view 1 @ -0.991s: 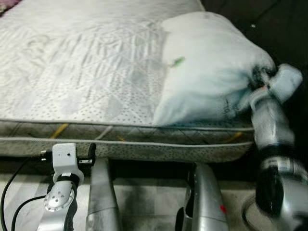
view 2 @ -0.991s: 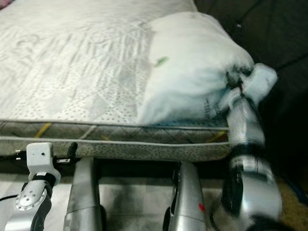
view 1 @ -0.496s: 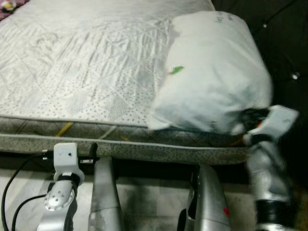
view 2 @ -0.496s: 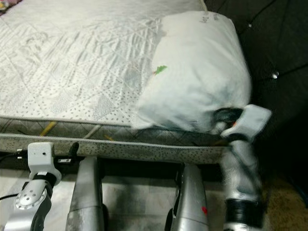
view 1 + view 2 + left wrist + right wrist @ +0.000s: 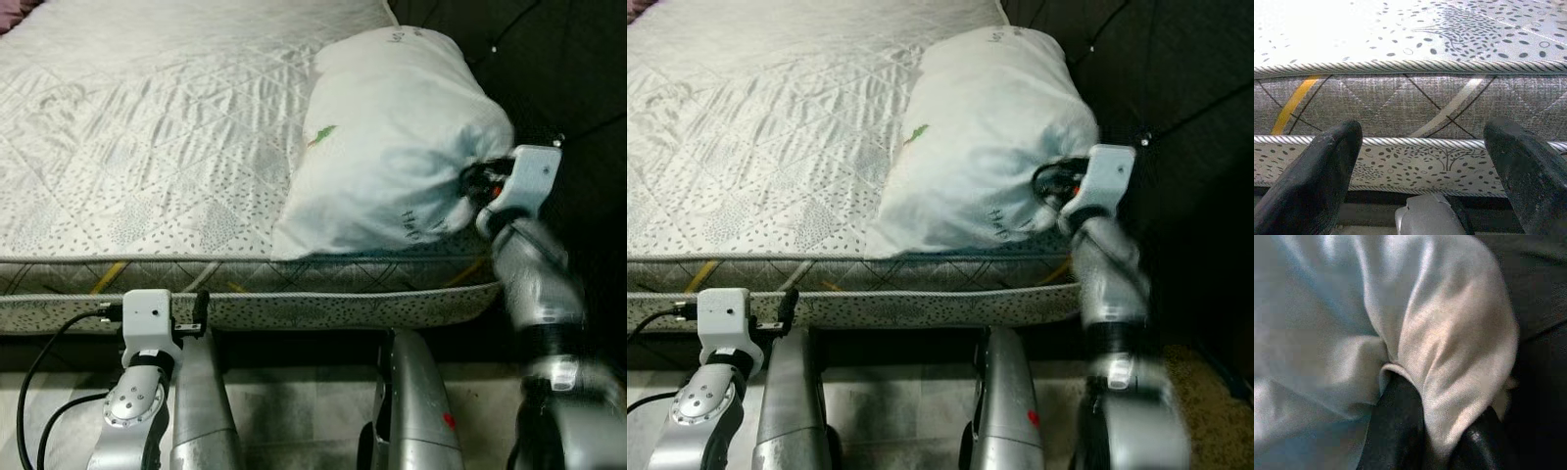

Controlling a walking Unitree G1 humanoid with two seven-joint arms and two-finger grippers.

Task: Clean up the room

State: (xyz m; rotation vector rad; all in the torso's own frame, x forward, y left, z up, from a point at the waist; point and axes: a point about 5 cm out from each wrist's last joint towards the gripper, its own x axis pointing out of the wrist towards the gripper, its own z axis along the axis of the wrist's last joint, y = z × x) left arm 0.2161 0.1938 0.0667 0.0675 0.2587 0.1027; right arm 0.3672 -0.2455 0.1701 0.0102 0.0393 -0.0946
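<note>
Bare and quilted, the bed (image 5: 167, 127) looks tidy, so you are well into the job, with the white pillow (image 5: 392, 147) lying at its head end against the dark headboard (image 5: 558, 69). Your right end effector (image 5: 1432, 428) pinches a fold at the pillow's near corner; I judge only placing and release remain. Your left end effector (image 5: 1425, 161) hangs spread, holding nothing, before the mattress edge.

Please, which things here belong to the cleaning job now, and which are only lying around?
Part of the job:
- pillow, at the mattress's right end
- right pincer, shut on a fold of the pillow's corner

Only there:
- mattress
- left pincer, open, low before the mattress's side
- dark headboard
</note>
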